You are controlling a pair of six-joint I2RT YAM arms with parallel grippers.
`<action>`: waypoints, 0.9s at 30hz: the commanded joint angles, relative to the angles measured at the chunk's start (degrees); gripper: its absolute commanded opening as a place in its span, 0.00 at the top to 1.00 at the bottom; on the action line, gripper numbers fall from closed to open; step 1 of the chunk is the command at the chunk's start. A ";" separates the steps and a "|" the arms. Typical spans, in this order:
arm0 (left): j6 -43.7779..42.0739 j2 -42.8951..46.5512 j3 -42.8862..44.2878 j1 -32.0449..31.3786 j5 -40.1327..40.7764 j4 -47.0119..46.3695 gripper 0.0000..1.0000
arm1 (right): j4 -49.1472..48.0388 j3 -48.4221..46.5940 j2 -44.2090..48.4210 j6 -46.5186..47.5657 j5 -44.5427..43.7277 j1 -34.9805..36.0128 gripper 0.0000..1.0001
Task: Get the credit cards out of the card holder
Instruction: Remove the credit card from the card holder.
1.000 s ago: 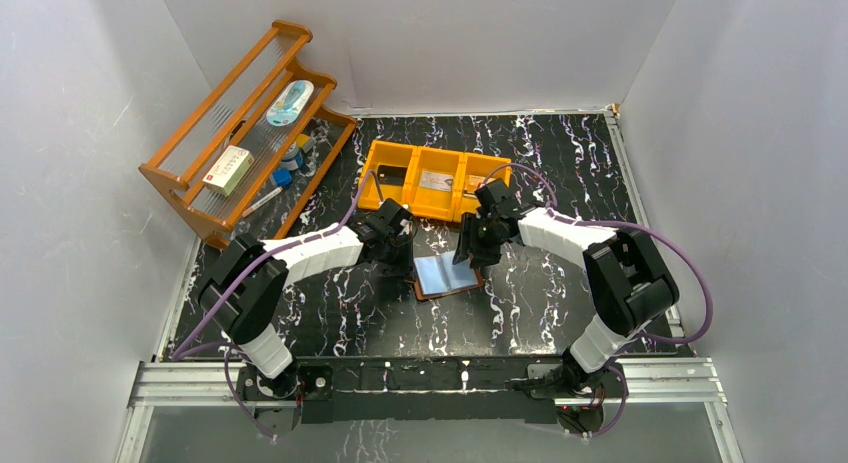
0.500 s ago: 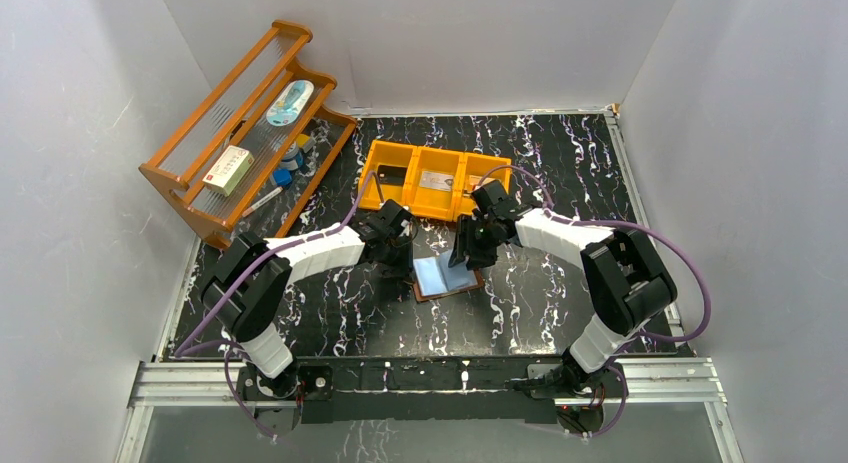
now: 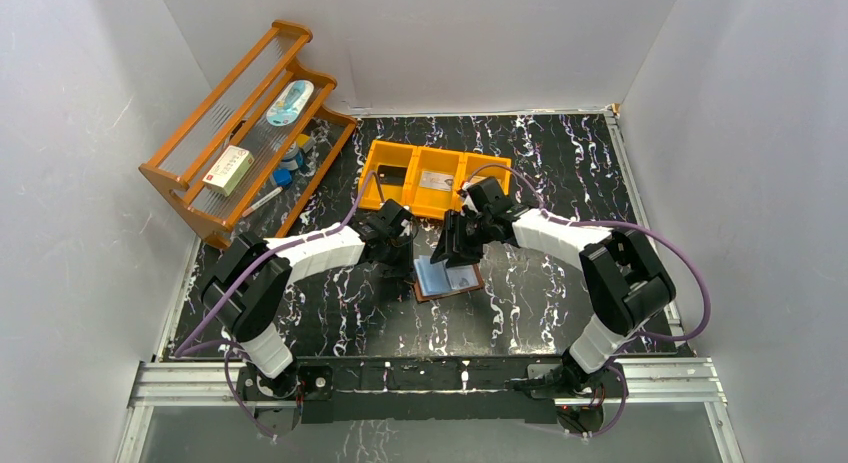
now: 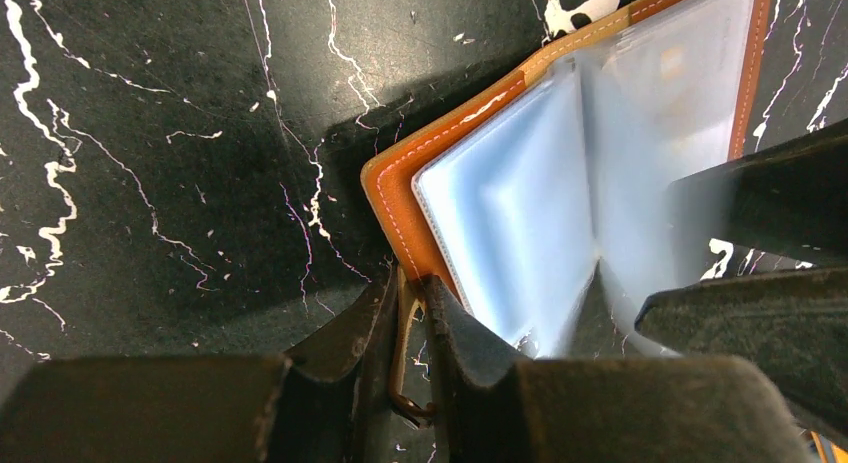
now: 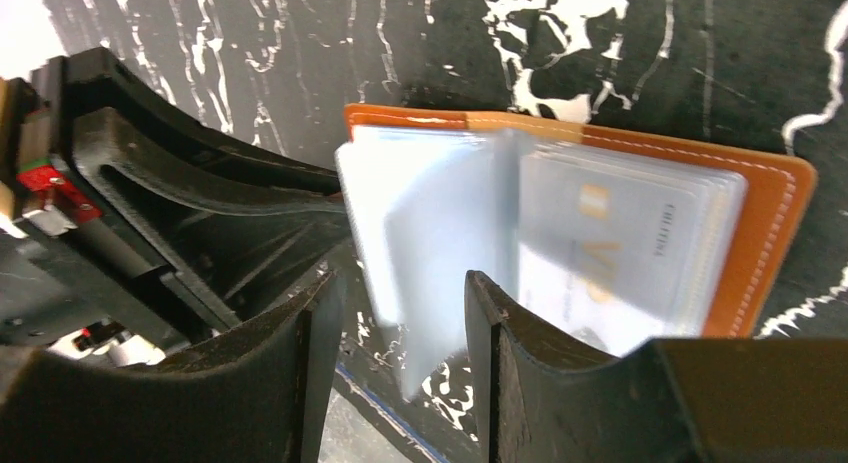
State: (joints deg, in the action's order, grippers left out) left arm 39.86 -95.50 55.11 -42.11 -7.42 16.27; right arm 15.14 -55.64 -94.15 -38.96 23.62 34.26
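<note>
Lying open on the black marbled table [image 3: 560,153], between the two arms and just in front of the orange bin [image 3: 375,178], the card holder [image 3: 448,280] shows its brown stitched cover and a stack of pale-blue clear pockets. Through the pockets on one half a pale credit card [image 5: 610,263] with gold lettering is visible, tucked inside; how many others remain I cannot tell. The left end effector [image 4: 408,301] is pressed together on the cover's edge near a corner, pinning the holder in place. The right end effector [image 5: 398,303] stands spread over the pockets, with one loose, blurred leaf rising between its fingers; it does not look clamped on anything. The step in hand seems to be leafing through the pockets to reach a card while the other arm anchors the holder. Next, the right fingers would need to settle on a card's exposed edge rather than the slippery plastic, close, and draw it out along the pocket's opening against the left grip.
</note>
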 commanded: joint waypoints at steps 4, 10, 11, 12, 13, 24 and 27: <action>-0.07 1.04 0.92 -0.08 -0.30 0.43 0.86 | -8.36 -1.74 -3.43 -3.47 8.65 1.53 0.44; 0.39 2.01 0.30 -0.08 0.90 0.87 0.86 | -9.33 -2.55 -5.25 -3.97 8.87 2.76 0.43; 0.52 2.43 0.15 -0.08 1.35 1.13 0.86 | -9.19 -2.48 -5.26 -4.00 8.51 2.74 0.43; 0.72 2.90 0.03 -0.08 2.11 1.43 0.85 | -8.83 -2.35 -5.26 -4.13 7.90 2.74 0.43; 0.95 3.40 -0.19 -0.09 2.93 1.74 0.84 | -8.53 -2.06 -5.26 -4.30 7.37 2.81 0.43; 2.18 9.49 -1.16 -0.08 5.74 -0.99 0.47 | -6.73 3.18 -6.57 -7.49 -2.63 2.84 0.64; 0.96 6.70 -0.09 -0.08 3.45 -1.80 0.44 | -8.56 4.07 -4.03 -8.13 -2.61 2.75 0.68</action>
State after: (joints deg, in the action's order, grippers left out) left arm 42.00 -87.83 54.04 -42.11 -2.15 15.70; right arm 8.34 -53.32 -100.84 -46.19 23.49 37.04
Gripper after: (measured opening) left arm 0.548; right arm 0.330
